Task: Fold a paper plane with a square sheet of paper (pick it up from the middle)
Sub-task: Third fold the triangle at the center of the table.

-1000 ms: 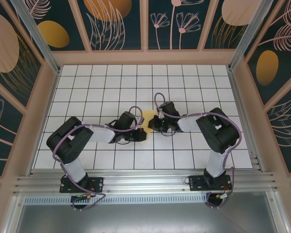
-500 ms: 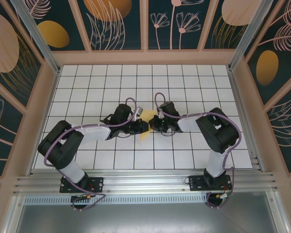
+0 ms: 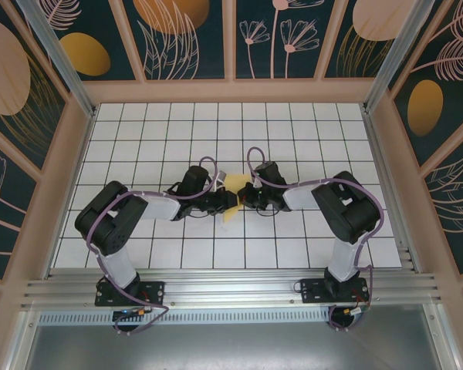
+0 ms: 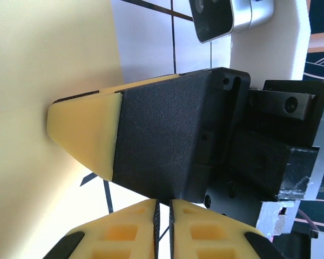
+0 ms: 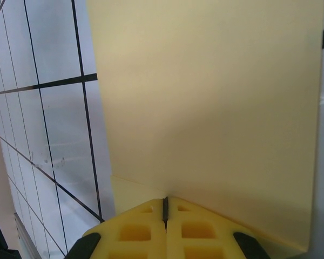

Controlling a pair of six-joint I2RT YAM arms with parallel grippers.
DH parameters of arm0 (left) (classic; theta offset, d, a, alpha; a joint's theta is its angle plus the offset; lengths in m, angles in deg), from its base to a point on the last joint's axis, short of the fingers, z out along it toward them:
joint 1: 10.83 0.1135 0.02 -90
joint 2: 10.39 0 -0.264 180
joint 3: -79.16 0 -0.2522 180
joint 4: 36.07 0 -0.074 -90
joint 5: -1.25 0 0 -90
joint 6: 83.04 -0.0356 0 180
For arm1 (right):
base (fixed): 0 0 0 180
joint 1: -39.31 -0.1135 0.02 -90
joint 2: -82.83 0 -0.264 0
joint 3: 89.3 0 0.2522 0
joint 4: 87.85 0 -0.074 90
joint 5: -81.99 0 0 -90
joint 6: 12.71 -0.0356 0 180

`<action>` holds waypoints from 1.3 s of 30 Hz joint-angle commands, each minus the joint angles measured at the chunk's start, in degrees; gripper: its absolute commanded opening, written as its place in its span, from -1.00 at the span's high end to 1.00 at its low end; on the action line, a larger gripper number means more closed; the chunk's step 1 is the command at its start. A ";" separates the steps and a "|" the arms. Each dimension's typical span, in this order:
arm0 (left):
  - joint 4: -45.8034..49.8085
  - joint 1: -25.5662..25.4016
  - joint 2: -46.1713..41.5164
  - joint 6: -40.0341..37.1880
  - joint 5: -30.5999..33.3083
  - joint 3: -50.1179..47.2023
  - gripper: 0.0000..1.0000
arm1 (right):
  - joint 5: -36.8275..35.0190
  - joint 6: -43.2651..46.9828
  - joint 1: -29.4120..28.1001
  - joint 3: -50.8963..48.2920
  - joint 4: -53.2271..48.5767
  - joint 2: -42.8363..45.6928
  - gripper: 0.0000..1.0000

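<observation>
While the right gripper [image 5: 165, 213] pinches the square sheet of paper [image 5: 205, 97] at the middle of the table [image 3: 139, 131] and the left gripper [image 4: 163, 216] sits nearly closed, a sideways tug could tear it.

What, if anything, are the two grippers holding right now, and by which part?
The right gripper pinches the yellow paper by one edge. The left gripper, fingers nearly together, holds nothing.

White grid-tiled bench [image 3: 139, 123], evenly lit, walled left, right and far by dark teal floral wall panels [image 3: 185, 38] in pale frames [image 3: 230, 38]; aluminium rails [image 3: 231, 289] near.
</observation>
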 commanded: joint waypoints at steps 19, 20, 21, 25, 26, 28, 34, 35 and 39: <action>5.62 -0.73 -0.40 -3.25 5.36 -1.00 1.00 | -4.55 -1.31 -0.39 -1.13 -2.89 -2.90 0.91; 6.03 -0.72 -0.02 -3.44 5.18 -0.32 1.00 | -4.62 -1.37 -0.44 -1.13 -2.89 -2.84 0.91; 6.38 -0.77 0.17 -3.68 5.77 -0.06 1.00 | -4.64 -1.40 -0.39 -1.18 -2.89 -2.97 0.91; 7.80 -0.84 1.19 -5.28 5.85 1.12 1.00 | -4.73 -1.49 -0.47 -1.09 -2.88 -3.34 0.91; 8.02 -0.82 1.27 -5.46 5.89 1.32 1.00 | -4.71 -1.53 -0.47 -1.10 -2.88 -3.33 0.91; 7.41 -0.90 1.87 -5.19 4.96 1.50 1.00 | -4.85 -1.59 -0.48 -1.11 -2.90 -3.42 0.91; 8.99 -0.83 3.22 -6.25 4.96 3.55 1.00 | -4.82 -1.57 -0.51 -0.82 -3.04 -3.66 0.91; 10.08 -0.85 3.55 -6.74 5.61 4.09 1.00 | -4.82 -1.57 -0.51 -0.78 -3.12 -3.76 0.91; 14.08 -0.91 5.52 -8.98 6.41 6.49 1.00 | -5.07 -1.43 -0.53 -0.34 -3.70 -3.92 0.91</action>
